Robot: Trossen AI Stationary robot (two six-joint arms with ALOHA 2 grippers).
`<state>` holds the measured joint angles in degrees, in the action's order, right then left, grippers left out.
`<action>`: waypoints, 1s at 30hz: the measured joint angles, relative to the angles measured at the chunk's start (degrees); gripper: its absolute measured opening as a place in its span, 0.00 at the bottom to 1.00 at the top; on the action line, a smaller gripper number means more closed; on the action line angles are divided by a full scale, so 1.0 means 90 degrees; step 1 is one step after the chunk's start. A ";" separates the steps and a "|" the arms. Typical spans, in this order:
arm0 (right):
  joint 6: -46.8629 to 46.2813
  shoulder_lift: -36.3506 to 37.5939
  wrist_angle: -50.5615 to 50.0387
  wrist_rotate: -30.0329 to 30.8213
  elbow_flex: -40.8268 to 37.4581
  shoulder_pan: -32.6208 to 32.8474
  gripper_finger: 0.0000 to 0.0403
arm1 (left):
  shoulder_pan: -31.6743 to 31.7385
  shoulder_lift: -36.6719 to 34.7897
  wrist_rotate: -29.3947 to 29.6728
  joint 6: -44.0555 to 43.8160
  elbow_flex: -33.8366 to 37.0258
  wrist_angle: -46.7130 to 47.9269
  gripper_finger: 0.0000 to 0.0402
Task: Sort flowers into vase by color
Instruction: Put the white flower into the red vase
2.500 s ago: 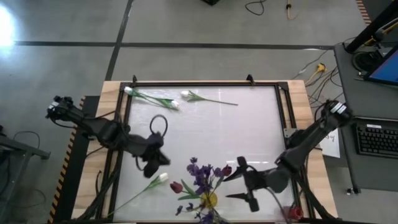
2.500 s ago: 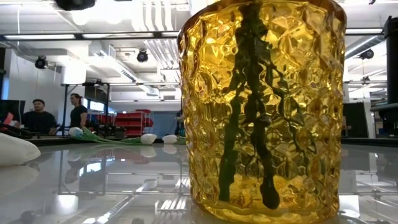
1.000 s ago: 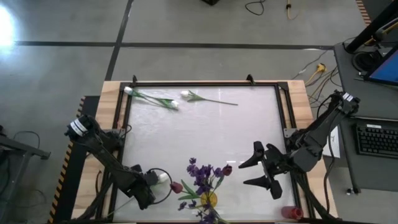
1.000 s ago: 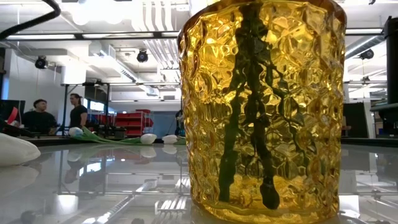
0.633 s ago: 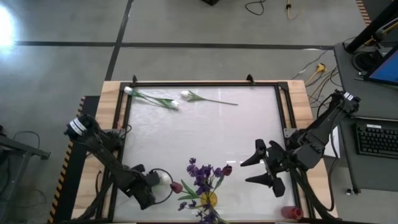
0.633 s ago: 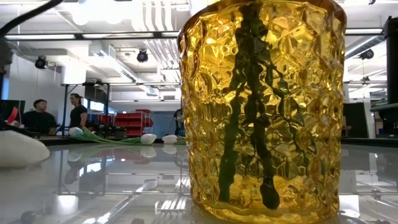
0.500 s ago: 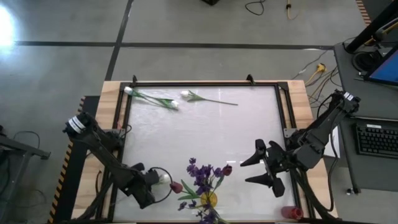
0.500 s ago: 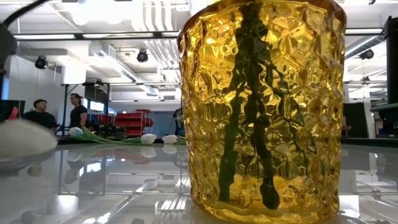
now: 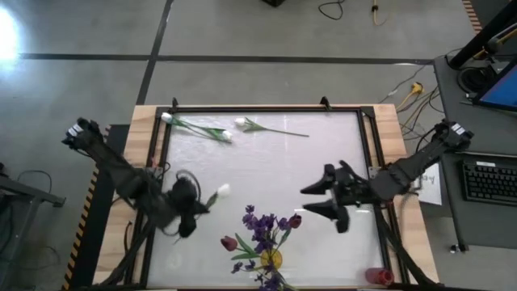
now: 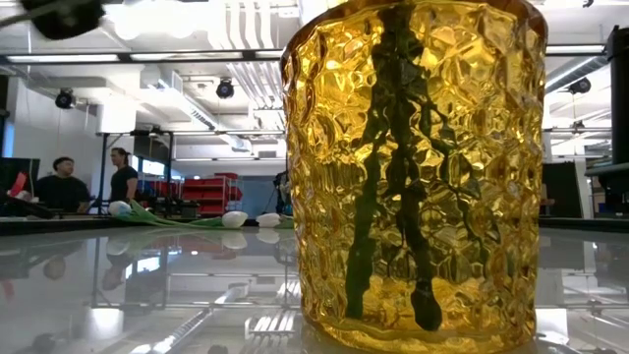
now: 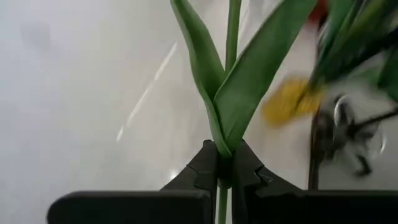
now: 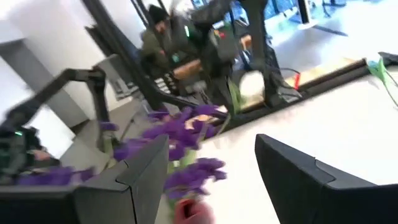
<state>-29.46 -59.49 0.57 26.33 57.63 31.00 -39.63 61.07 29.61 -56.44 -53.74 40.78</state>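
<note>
Lifted off the near-left table corner since earlier: left gripper point(image 9: 196, 206), fingers clamped on white-budded green-stemmed tulip point(image 9: 220, 191), left of yellow textured glass vase point(image 9: 271, 259). Right gripper point(image 9: 321, 198) moved farther in, fingers apart, empty.

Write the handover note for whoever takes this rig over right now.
Left pincer: shut on a white tulip's stem, lifted over the table's left-centre.
Right pincer: open, empty, hovering right of the yellow vase.
Done: purple sprigs and dark red tulips stand in the vase at the near edge.
Left: the held tulip, plus the white tulips lying at the far edge, unsorted.
</note>
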 joint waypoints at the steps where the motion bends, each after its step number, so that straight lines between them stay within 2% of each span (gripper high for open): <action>1: -0.0028 -0.0074 0.0015 -0.0120 0.0000 -0.0178 0.57 | 0.0203 -0.0147 0.0089 0.0285 0.0000 -0.0117 0.00; 7: 0.0299 -0.0472 0.0759 -0.0267 0.0019 -0.1070 0.58 | 0.1459 -0.0676 0.0381 0.1868 0.0000 -0.0805 0.00; 11: 0.0738 -0.0842 0.1022 -0.0498 0.0412 -0.1559 0.58 | 0.2239 -0.0752 -0.0205 0.3231 0.0000 -0.2243 0.00; 16: 0.1073 -0.1666 0.1030 -0.0640 0.1352 -0.1842 0.57 | 0.3056 -0.0474 -0.1380 0.4071 0.0000 -0.3708 0.00; 18: 0.1364 -0.2060 0.1000 -0.0589 0.1748 -0.1873 0.57 | 0.3234 -0.0295 -0.1904 0.4314 0.0000 -0.4092 0.00; 20: 0.1406 -0.2424 0.0886 -0.0568 0.2175 -0.1919 0.58 | 0.3312 -0.0127 -0.2154 0.4520 0.0000 -0.4367 0.00; 25: 0.1634 -0.3122 -0.0130 -0.0404 0.3229 -0.2058 0.66 | 0.3315 0.0086 -0.2197 0.4781 0.0002 -0.5319 0.00; 30: 0.1791 -0.3598 -0.0218 -0.0403 0.3994 -0.2078 0.73 | 0.3312 0.0115 -0.2256 0.4788 0.0002 -0.5611 0.00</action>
<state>-13.34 -91.87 -1.39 22.70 93.57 12.29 -9.82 62.11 9.30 -13.34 -53.71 -9.72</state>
